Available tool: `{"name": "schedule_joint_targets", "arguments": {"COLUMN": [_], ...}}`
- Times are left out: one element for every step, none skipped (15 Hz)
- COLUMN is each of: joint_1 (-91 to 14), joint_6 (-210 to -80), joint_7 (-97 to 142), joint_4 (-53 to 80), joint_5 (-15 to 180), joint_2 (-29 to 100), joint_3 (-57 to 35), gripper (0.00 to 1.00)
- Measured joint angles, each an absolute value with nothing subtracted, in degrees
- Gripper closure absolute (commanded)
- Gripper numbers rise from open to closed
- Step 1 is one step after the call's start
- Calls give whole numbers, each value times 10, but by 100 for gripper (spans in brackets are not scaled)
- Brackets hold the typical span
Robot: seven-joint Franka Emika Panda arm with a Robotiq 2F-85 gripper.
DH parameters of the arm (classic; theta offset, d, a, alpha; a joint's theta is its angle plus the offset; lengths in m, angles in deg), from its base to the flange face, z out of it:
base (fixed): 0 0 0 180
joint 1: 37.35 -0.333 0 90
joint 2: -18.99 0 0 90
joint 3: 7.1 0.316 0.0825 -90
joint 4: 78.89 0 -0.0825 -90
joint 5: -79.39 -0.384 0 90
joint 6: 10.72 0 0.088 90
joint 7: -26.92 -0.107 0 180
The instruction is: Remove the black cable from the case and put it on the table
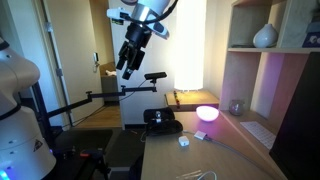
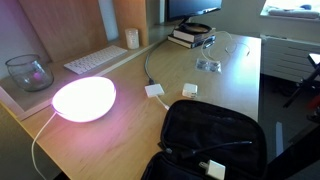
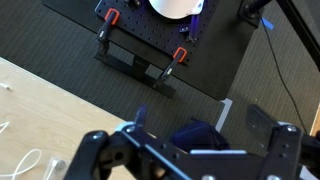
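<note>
Clutter sits near the case [image 2: 215,130] at lower right: a glowing pink lamp [image 2: 83,98] to its left and two white blocks [image 2: 189,90] above it on the tabletop [image 2: 120,135]. The arm [image 1: 140,25] hangs high at upper centre, well apart from the case, jaws wide and empty. The black cable [image 2: 205,148] is a faint strand inside the dark case, which the bottom edge cuts off.

The arm [image 1: 150,10] is white, with smooth rounded links. Just above the gripper [image 1: 127,70] sits a black wrist section; the gripper itself is matte black, with jointed, linked fingers [image 3: 95,150].
</note>
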State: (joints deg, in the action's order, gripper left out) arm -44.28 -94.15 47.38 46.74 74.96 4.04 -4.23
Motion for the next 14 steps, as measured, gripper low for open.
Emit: {"name": "schedule_joint_targets", "arguments": {"joint_1": [-447,-451,-456,-460,-463,-467,-470,-474,-477,-479,-481,-483,-486,-487], "joint_6": [-943,-945,-948,-952,-956,-959,-961,-962,-962,-962,-962,-962,-962,-962], "joint_7": [481,487,495,504,512,518,526,529,533,536,538,539,539,540], "joint_4": [461,456,450,444,437,430,422,413,402,391,381,372,363,355], "joint_5": [752,755,757,758,758,758,758,758,758,758,758,759,759,758], "joint_2": [46,50,55,58,61,63,66,68,70,72,76,80,86,93], "joint_3": [-38,-33,-29,-26,-22,-19,-16,-13,-11,-7,-4,-1,1,4], "gripper": [0,0,0,0,0,0,0,0,0,0,0,0,0,0]}}
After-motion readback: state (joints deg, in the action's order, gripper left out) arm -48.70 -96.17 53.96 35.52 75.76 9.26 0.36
